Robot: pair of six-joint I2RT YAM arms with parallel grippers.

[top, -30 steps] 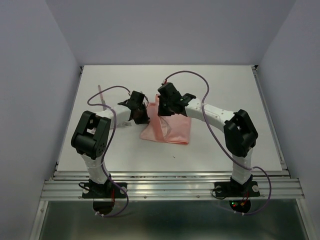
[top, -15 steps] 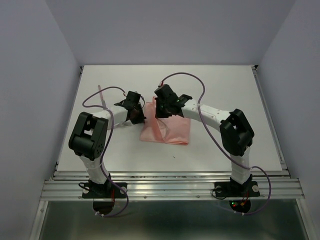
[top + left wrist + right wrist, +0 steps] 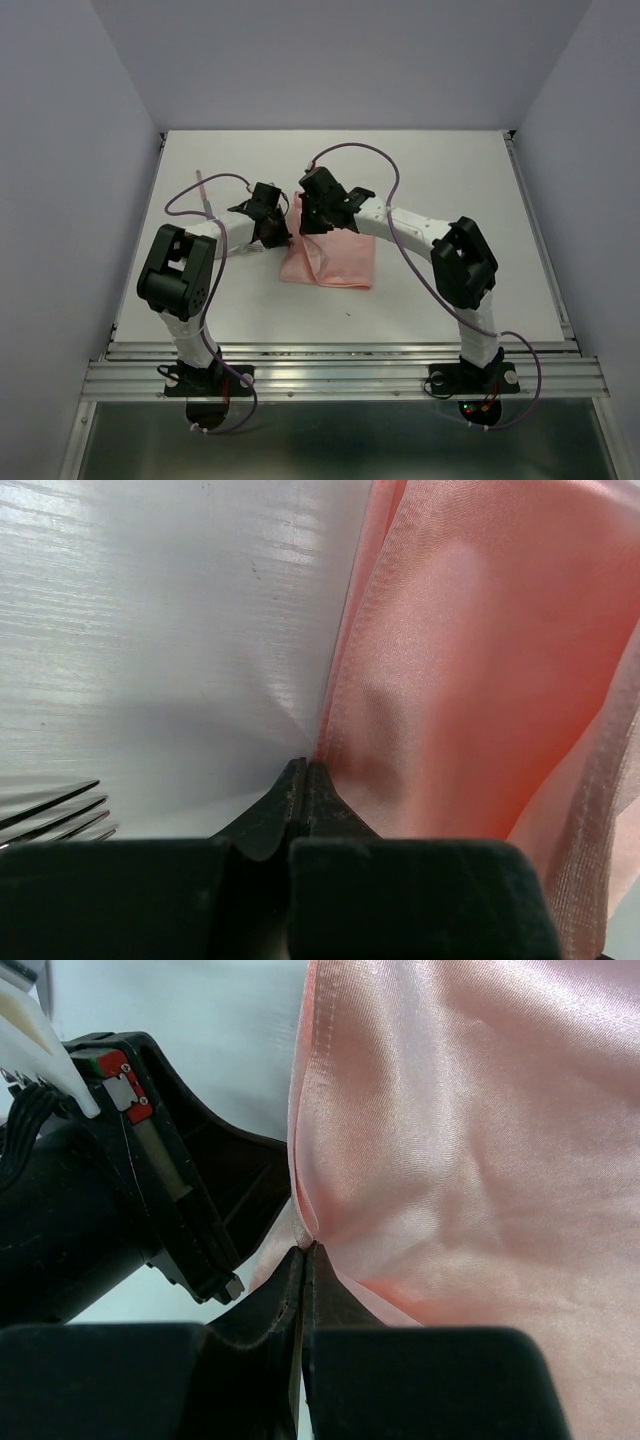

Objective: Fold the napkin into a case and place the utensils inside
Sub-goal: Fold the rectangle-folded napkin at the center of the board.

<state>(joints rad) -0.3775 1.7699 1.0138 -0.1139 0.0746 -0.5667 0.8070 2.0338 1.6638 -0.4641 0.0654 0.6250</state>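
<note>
The salmon-pink napkin lies partly folded in the middle of the white table. My left gripper is shut on the napkin's left edge. My right gripper is shut on the edge of the raised flap, close beside the left gripper. Fork tines show at the lower left of the left wrist view. A thin pinkish utensil lies at the far left of the table. No finished case shows.
The table's raised rails run along the near edge. Purple cables arch above both arms. White table surrounds the cloth.
My right gripper has moved left across the napkin, drawing the cloth's upper part over toward the left gripper. The napkin now looks narrower. The left gripper has shifted only slightly.
</note>
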